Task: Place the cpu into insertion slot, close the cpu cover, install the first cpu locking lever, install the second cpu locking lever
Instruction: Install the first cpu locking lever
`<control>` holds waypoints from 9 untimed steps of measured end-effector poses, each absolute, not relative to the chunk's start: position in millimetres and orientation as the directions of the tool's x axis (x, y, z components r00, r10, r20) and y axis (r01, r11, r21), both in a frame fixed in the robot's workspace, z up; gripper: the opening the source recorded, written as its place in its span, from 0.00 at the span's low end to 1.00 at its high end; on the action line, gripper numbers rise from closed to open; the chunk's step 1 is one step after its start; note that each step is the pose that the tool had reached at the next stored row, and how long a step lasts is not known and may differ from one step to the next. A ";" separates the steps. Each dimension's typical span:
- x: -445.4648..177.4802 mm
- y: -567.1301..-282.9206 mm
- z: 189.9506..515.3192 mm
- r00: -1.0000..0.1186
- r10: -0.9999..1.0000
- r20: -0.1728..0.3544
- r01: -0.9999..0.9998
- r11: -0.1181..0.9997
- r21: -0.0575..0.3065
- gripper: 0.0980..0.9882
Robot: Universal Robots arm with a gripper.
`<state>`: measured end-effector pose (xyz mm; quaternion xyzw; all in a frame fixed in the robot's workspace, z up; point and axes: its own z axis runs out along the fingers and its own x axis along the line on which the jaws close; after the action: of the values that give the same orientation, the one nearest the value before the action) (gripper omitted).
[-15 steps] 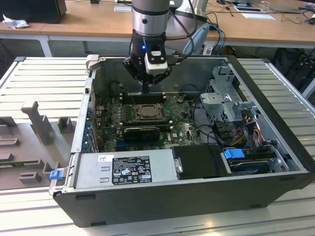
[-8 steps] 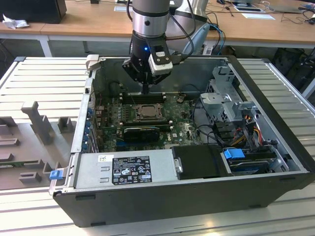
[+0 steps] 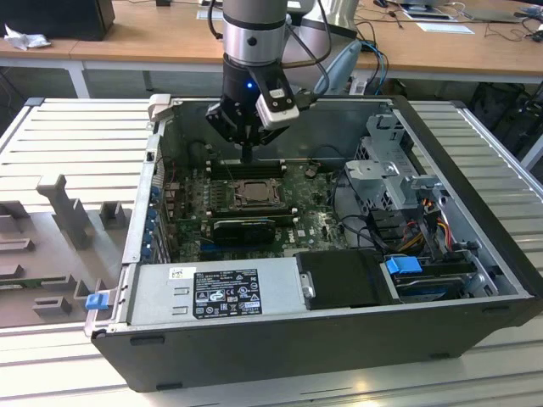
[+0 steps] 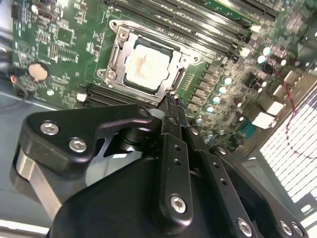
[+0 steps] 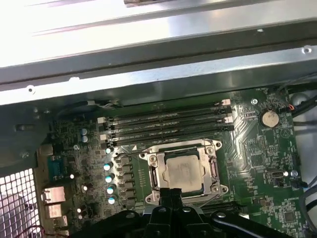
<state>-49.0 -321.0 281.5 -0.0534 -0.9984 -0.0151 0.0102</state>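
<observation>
label [image 3: 227,295]: white print on black on the power supply at the exterior view's left, way too small to read, so no brand from me
board [image 5: 257,158]: tiny white markings, can't make them out either
cpu [image 4: 146,67]: already sitting in the slot [image 4: 115,55], cover [image 4: 174,78] looks down around it
gripper [image 4: 171,106]: fingers pinched together, nothing held, tips hovering a bit above the socket
risk: tips are still a bit above the cover, but a sloppy push could slip off onto the memory slots [image 5: 168,124] or scrape the board, I reckon
</observation>
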 end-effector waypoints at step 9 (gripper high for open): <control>-49.0 -321.0 280.3 -0.996 -0.086 0.022 -0.085 0.996 0.029 0.01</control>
<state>-49.0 -321.0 280.3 0.0428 -0.9989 -0.0140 0.0115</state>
